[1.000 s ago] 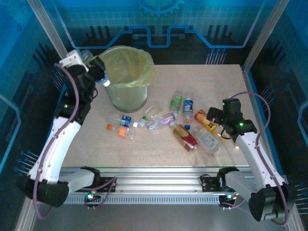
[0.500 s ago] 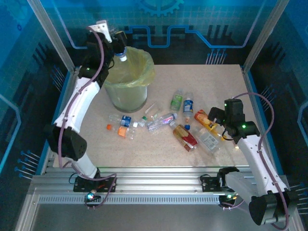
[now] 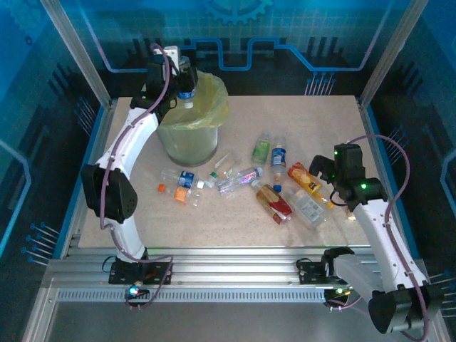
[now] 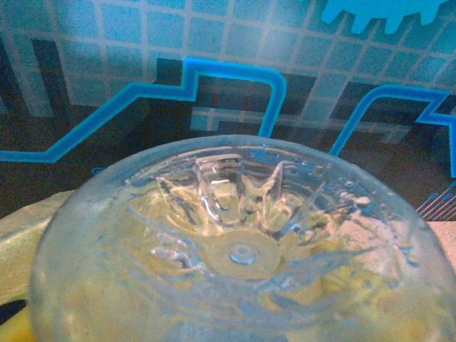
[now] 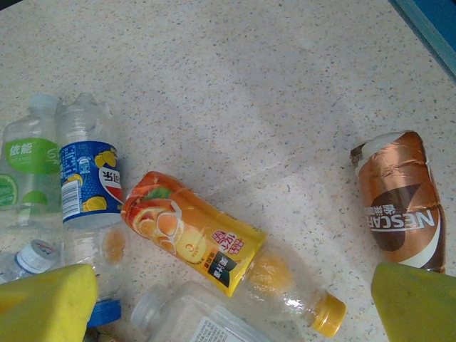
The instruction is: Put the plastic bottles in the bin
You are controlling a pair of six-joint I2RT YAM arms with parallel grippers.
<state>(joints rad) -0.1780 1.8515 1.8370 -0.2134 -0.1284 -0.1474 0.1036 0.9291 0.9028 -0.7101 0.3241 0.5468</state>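
A speckled beige bench stands inside an enclosure of translucent blue walls. The walls are printed with a pale grid, bright blue circuit-like lines and a gear emblem up top. Slanting aluminium posts frame the corners, and a ribbed aluminium rail runs along the near edge.

Blue-tinted enclosure, bright tabletop, soft shadows, blurred close-up

The left arm stretches far forward and up, bent at the elbow, with the left gripper clamped on a bottle. The right arm bends at the elbow, the right gripper pointing down, its yellow fingers spread wide, holding nothing.
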